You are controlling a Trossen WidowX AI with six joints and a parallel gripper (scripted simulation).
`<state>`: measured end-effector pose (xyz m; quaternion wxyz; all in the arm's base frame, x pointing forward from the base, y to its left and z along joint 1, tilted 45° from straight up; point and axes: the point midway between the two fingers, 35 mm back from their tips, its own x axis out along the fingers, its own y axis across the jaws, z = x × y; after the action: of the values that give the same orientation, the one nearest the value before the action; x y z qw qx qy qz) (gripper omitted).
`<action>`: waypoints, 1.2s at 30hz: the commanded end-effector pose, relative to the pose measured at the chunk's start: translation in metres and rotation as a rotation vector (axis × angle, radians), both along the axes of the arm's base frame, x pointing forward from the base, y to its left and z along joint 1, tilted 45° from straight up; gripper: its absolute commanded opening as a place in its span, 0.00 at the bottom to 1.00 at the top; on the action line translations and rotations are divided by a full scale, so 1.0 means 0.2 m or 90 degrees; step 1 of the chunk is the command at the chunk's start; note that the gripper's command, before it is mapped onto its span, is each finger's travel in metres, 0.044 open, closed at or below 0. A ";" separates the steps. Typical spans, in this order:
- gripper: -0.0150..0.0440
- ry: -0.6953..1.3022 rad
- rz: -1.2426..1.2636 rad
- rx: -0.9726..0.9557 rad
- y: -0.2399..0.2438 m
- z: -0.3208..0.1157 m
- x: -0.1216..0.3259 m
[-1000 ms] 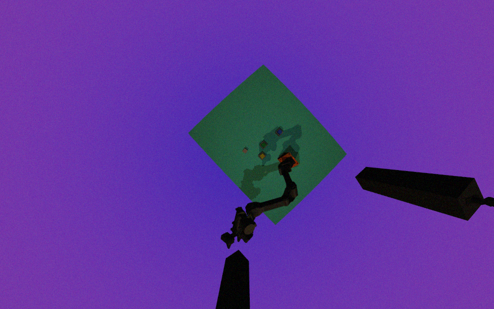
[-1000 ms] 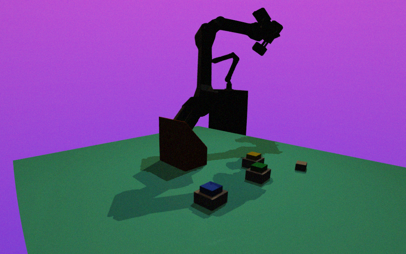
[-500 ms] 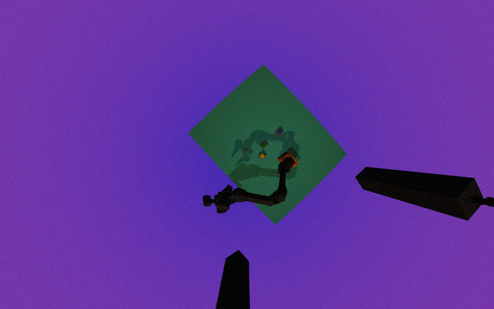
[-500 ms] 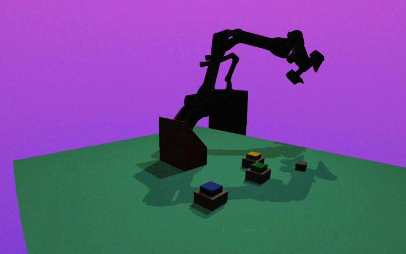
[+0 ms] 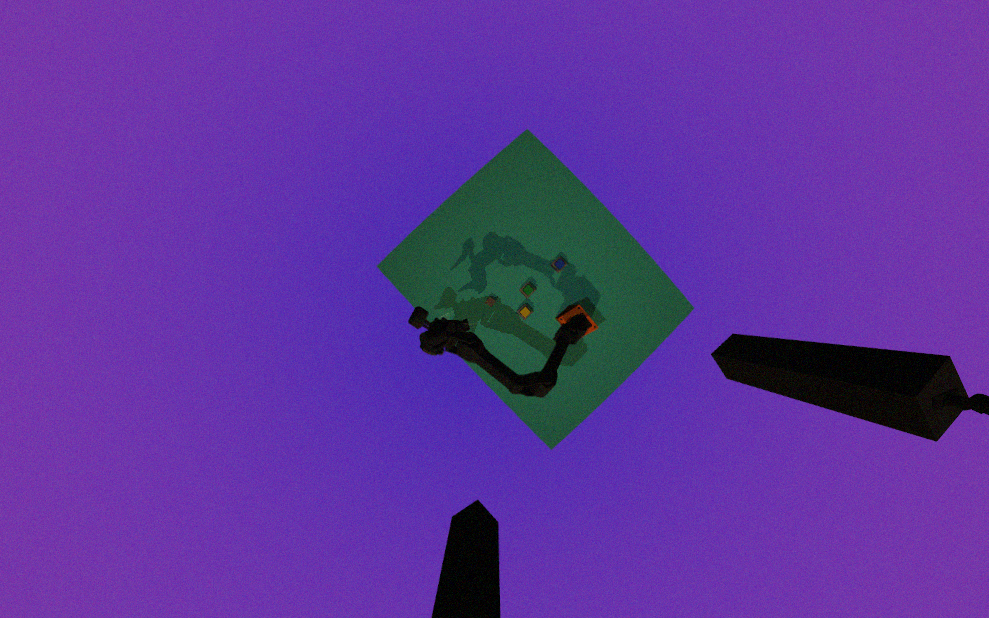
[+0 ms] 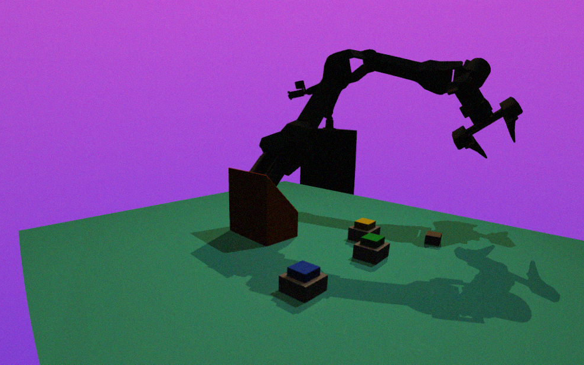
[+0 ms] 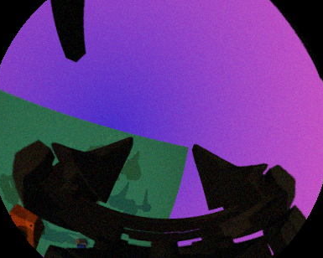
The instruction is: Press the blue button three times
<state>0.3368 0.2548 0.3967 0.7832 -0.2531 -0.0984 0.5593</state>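
The blue button [image 5: 559, 263] [image 6: 303, 270] [image 7: 81, 246] sits on a brown base, its cap raised above the base. It is nearest the camera in the exterior view and small at the lower edge of the wrist view. My gripper [image 6: 500, 150] [image 7: 164, 144] is open and empty, with its two pointed fingers apart. It hangs high, well to the right of the blue button in the exterior view, and touches nothing. In the top view the arm's end is over the table's lower left edge, and the fingertips are hard to make out.
The green button [image 5: 528, 289] [image 6: 372, 240] and yellow button [image 5: 525, 311] [image 6: 365, 224] stand close together. A small brown block [image 5: 491, 300] [image 6: 433, 238] lies beyond them. The orange arm mount [image 6: 248, 204] [image 7: 24, 219] stands on the green table [image 5: 528, 176] [image 6: 149, 295]. Dark pillars stand beyond the table.
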 end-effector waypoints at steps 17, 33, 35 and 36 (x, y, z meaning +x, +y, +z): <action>0.93 0.517 -0.334 -0.183 -1.07 -1.34 0.41; 0.93 1.141 -0.414 -0.098 -1.77 -2.12 -0.47; 0.93 1.169 -0.407 -0.085 -1.78 -2.13 -0.52; 0.93 1.169 -0.407 -0.085 -1.78 -2.13 -0.52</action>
<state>0.2527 -0.1024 -0.0237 0.6800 0.1887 0.6426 0.2984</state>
